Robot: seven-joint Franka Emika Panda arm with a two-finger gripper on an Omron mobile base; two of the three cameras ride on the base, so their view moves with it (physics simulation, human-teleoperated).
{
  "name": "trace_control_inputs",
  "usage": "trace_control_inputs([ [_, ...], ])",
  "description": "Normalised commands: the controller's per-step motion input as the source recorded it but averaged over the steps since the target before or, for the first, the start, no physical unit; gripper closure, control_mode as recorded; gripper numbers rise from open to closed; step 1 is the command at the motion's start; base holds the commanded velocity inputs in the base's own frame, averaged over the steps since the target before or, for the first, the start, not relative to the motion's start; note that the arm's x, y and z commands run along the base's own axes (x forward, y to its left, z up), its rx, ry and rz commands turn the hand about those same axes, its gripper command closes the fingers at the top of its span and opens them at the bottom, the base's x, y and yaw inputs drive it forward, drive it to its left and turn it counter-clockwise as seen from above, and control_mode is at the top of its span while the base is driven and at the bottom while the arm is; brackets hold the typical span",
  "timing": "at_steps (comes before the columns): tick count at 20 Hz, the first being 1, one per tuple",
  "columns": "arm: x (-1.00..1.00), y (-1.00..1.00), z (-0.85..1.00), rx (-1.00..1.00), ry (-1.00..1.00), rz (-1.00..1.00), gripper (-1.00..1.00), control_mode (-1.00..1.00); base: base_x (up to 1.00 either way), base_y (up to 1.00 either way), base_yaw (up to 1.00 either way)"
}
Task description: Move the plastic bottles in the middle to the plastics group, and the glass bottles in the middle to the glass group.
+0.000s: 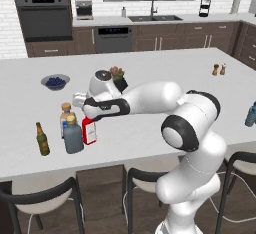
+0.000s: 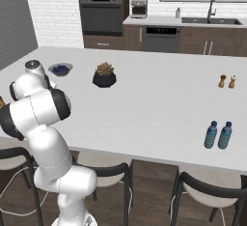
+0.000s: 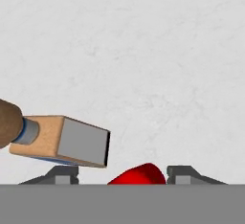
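Observation:
The slim red bottle (image 1: 89,131) with a white label stands on the counter's front left, its top (image 3: 139,175) between my fingertips. My gripper (image 1: 89,120) hangs over it, open, with a gap at the left finger (image 3: 63,174). Right beside it stand the stout grey tan-capped bottle (image 1: 73,136), the tan square bottle (image 1: 65,115) (image 3: 62,141) and the brown beer bottle (image 1: 42,139). Two blue plastic bottles (image 2: 211,134) (image 2: 225,134) stand together at the counter's front right; one shows at the edge (image 1: 251,114) of the left base view.
A blue bowl (image 1: 55,81) (image 2: 61,69) and a potted plant (image 1: 118,78) (image 2: 104,75) sit farther back on the counter. Two small brown shakers (image 1: 219,69) (image 2: 226,81) stand at the far right. Stools line the near edge.

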Motion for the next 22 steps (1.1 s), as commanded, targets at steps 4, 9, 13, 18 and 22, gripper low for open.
trace_control_inputs([
  [4, -0.13, 0.0, 0.23, 0.04, 0.0, 0.0, -1.0, -1.0, 0.0, 0.0, 0.0],
  [9, -0.02, 0.0, 0.64, 0.05, -0.11, 0.0, -1.0, -1.0, 0.0, 0.0, 0.0],
  [13, -0.01, -0.27, 0.55, 0.04, -0.05, -0.02, -1.0, -1.0, 0.0, 0.0, 0.0],
  [18, -0.02, -0.76, 0.08, -0.07, 0.04, -0.05, -1.0, -1.0, 0.0, 0.0, 0.0],
  [22, -0.1, -0.98, 0.0, -0.17, 0.01, 0.0, -1.0, -1.0, 0.0, 0.0, 0.0],
])
